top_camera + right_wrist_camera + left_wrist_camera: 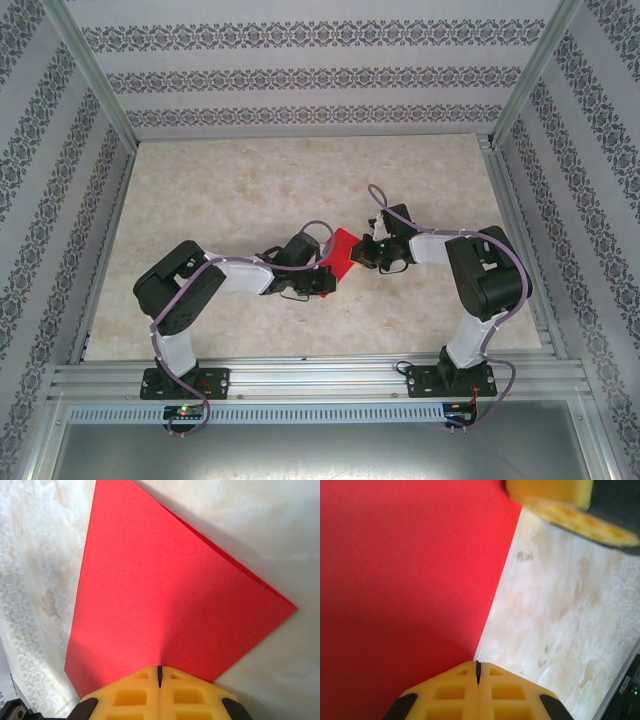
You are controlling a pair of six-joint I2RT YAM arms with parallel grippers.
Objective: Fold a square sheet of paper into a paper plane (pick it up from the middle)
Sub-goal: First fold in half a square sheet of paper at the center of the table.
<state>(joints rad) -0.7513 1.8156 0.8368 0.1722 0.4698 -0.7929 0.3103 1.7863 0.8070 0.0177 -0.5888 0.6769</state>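
Note:
The square sheet of paper [340,251] is bright red and lies folded on the marble table between my two grippers. My left gripper [477,667] is shut, its yellow fingertips resting right at a straight edge of the sheet [405,580], with bare table to the right of it. My right gripper [160,670] is also shut, its tips set on the near edge of the sheet [165,590], where a second layer peeks out along the right side. From above, the left gripper [322,279] meets the paper's lower left and the right gripper [362,254] its right side.
Pale marble tabletop [250,190] stretches behind and beside the paper. Patterned walls and aluminium posts [95,80] box in the space. An aluminium rail [320,378] runs along the near edge. The right gripper's yellow fingers [570,507] show blurred at the left wrist view's top.

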